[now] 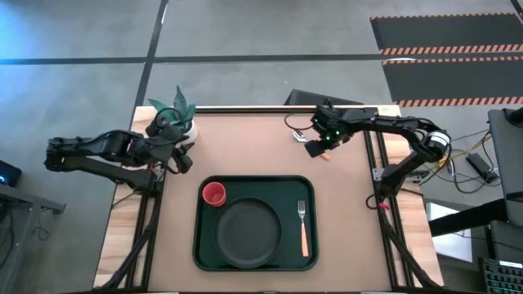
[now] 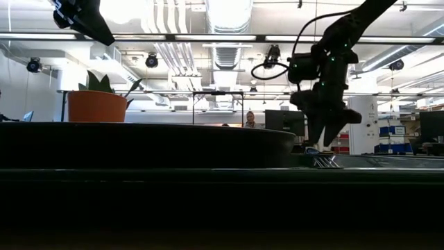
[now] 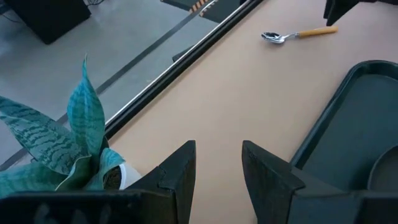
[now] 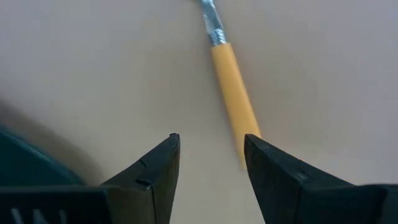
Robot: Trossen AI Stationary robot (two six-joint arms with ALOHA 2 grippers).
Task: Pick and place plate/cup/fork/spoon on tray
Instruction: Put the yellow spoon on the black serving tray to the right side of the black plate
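Right gripper (image 4: 208, 155): jaws apart, poised over the spoon (image 4: 231, 99) lying on the worktop (image 1: 245, 147) beyond the tray (image 1: 198, 237). Tray holds plate (image 1: 248, 232), cup (image 1: 214, 193), fork (image 1: 303, 226). Left gripper (image 3: 217, 165): jaws apart, beside potted plant (image 1: 174, 117).

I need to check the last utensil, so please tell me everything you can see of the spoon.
The spoon has a rounded shiny silver bowl, a thin metal neck and an orange handle that looks like plastic. It lies flat on the bare table, outside the tray, beyond its far right corner. The right gripper hovers open over the handle's end, not gripping it.
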